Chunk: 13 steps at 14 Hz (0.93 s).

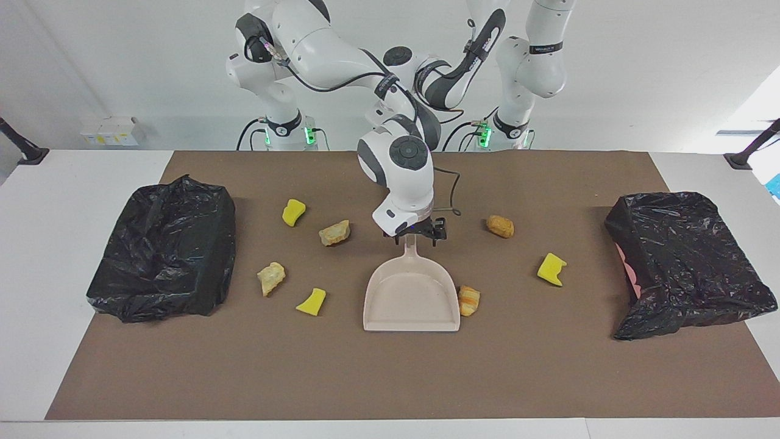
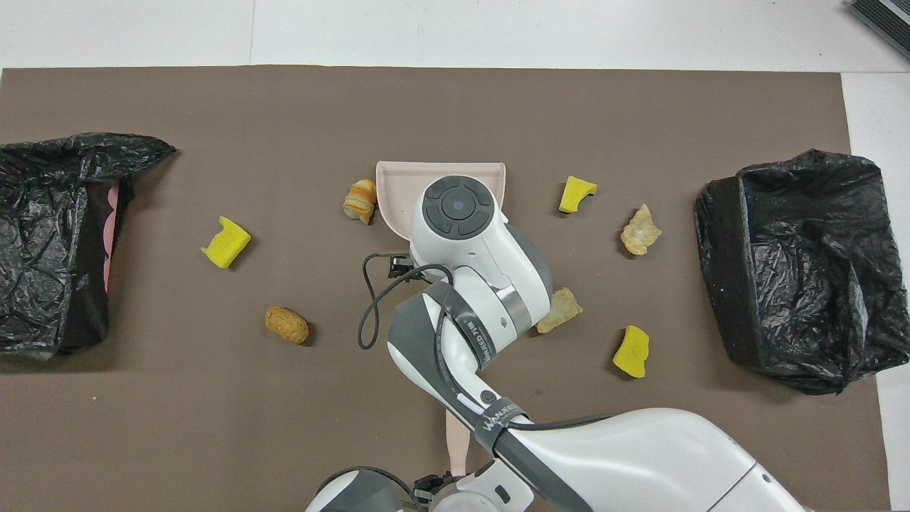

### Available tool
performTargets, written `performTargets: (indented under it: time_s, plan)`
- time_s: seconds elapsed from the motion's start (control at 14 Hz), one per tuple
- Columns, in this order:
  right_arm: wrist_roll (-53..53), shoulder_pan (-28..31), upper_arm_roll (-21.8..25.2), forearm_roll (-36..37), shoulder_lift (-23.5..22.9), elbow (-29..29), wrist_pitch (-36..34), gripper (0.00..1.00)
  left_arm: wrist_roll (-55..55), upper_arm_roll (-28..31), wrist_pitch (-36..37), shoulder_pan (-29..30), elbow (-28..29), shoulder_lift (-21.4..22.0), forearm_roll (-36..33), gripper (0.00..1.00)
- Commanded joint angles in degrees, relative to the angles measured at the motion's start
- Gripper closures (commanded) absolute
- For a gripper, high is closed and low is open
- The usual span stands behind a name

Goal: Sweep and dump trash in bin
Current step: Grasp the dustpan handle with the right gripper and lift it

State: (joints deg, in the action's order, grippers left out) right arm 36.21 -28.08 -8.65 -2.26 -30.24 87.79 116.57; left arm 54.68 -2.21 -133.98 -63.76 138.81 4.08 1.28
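Right pincer apart over dustpan handle, left pincer's state hidden, arm band lettering unreadable

a white table covered by a brown mat stands against a plain white wall; bright daylight enters at one edge.

Field notes: surroundings only, clock read from the mat's centre

A brown mat covers most of the white tabletop. In the facing view, a small white box sits off the mat at 10 o'clock. One black stand is just below 10, another just below 2, and a blue item is cut off near 3. In the overhead view, a dark grey slatted object lies at 2 o'clock.
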Motion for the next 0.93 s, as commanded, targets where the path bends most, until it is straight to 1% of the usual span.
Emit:
performTargets:
  time_s: [0.0, 0.07, 0.29, 0.43, 0.57, 0.71, 0.79, 0.86]
  plan:
    - [-2.11, 0.48, -0.49, -0.73, 1.94, 1.95, -1.17, 0.31, 1.13, 0.81, 2.4, -0.49, -0.3, 1.19, -0.14, 1.0]
    - [-2.46, 0.48, -0.49, -0.81, 1.94, 1.95, -1.34, 0.5, 1.13, 0.81, 2.93, -0.23, -0.3, 1.19, -0.14, 1.0]
    - [-2.46, 0.48, -0.49, -1.51, 2.12, 2.21, -1.7, 0.93, 1.13, 0.98, 5.03, 0.64, -0.3, 2.06, -0.14, 1.0]
    - [-2.81, 0.48, -0.41, -0.56, 2.12, 2.03, -2.31, 1.0, 0.7, 0.98, 7.4, 2.14, -0.39, 3.12, -0.14, 1.0]
    - [-8.32, 0.48, -0.32, -0.46, 2.21, 1.86, -1.44, 1.0, 0.26, 1.51, 9.34, 3.63, -0.56, 3.82, -0.14, 1.0]
    - [-12.29, 1.88, -0.14, -0.29, 2.99, 1.68, -1.26, 1.0, -0.88, 1.51, 12.85, 5.39, -0.83, 4.18, -0.14, 1.0]
    - [-14.31, 2.84, 0.03, -0.29, 3.35, 1.33, -1.43, 1.0, -1.58, 1.51, 14.0, 7.22, -0.83, 4.44, -0.14, 1.0]
    - [-16.24, 4.59, -0.05, 0.06, 4.13, 0.63, -1.96, 1.0, -2.37, 1.51, 14.88, 8.29, -0.83, 4.7, -0.14, 1.0]
